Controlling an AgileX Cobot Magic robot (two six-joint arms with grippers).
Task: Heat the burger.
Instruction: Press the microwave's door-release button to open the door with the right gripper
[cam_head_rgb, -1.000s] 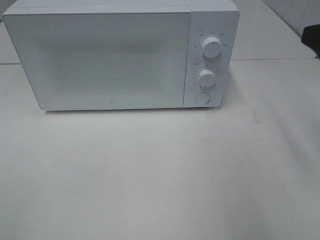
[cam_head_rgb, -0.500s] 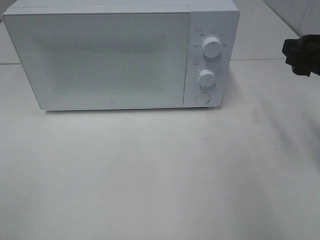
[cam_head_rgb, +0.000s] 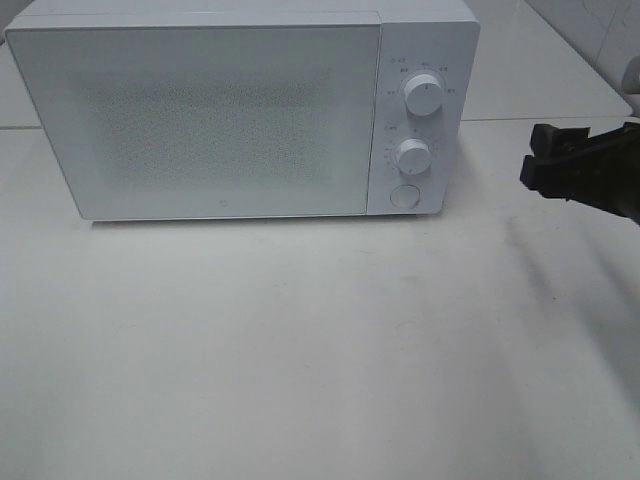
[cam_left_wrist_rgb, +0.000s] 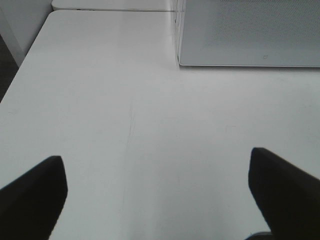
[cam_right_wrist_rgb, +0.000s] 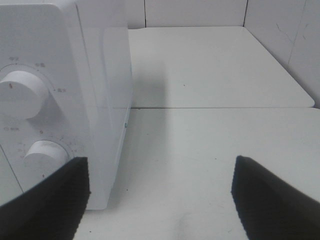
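Note:
The burger is out of view in every frame. A white microwave (cam_head_rgb: 240, 110) stands at the back of the table with its door shut; it has two round knobs (cam_head_rgb: 422, 95) and a round button (cam_head_rgb: 404, 196) on its right panel. My right gripper (cam_head_rgb: 540, 170) comes in from the right edge, level with the panel and apart from it. Its fingers (cam_right_wrist_rgb: 45, 205) stand wide apart and empty, and the microwave's right corner (cam_right_wrist_rgb: 75, 100) shows in the right wrist view. My left gripper (cam_left_wrist_rgb: 157, 192) is open and empty over bare table; it does not show in the exterior view.
The white table (cam_head_rgb: 320, 350) stretches in front of the microwave. The microwave's lower left corner (cam_left_wrist_rgb: 240, 35) shows in the left wrist view, and the table's left edge (cam_left_wrist_rgb: 20, 70) runs nearby. A tiled wall (cam_right_wrist_rgb: 280, 30) stands behind at the right.
My right gripper has come into view from the right edge and moved left and down toward the microwave's control panel. The microwave has not moved.

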